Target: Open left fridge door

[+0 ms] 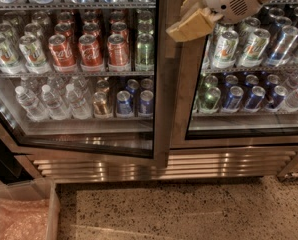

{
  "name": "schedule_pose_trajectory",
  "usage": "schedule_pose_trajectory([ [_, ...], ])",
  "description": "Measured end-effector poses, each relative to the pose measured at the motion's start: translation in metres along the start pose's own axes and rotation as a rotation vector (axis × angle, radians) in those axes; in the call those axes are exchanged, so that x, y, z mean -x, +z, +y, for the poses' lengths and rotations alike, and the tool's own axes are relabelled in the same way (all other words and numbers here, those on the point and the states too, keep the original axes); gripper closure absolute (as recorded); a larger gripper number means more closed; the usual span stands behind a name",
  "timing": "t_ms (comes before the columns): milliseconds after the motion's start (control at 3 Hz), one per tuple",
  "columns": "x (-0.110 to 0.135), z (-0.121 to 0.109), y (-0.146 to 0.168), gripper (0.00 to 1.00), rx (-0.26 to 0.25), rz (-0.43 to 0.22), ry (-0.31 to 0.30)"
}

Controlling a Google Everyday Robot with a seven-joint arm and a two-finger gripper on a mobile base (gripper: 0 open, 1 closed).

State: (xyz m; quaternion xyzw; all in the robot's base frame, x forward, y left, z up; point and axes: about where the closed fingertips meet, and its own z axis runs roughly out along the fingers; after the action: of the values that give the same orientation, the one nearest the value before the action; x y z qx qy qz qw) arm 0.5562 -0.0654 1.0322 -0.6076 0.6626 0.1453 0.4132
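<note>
At top centre, pincer (190, 24), left fridge door (161, 89) just left, slightly ajar.

Tan pincer (190, 28) at top, by bronze-steel left fridge door (161, 114); red cans (91, 51); speckled beige floor (189, 214).

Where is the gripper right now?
In the camera view, the gripper is at the upper right, in front of the upright frames where the left fridge door meets the right door.

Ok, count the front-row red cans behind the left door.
3 on the middle shelf behind the left fridge door: left red can, middle, right. More behind are partly hidden. Gripper sits high at its frame.
</note>
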Motion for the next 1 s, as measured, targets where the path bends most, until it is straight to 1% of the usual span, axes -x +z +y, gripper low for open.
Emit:
schedule_pose_trajectory([
  [333,0.004,-0.001,0.009,0.22,0.019,-0.001,-0.003],
  [667,0.004,-0.001,0.009,0.24,0.019,-0.002,-0.003],
  [1000,0.011,0.030,0.015,0.21,0.080,-0.031,-0.004],
])
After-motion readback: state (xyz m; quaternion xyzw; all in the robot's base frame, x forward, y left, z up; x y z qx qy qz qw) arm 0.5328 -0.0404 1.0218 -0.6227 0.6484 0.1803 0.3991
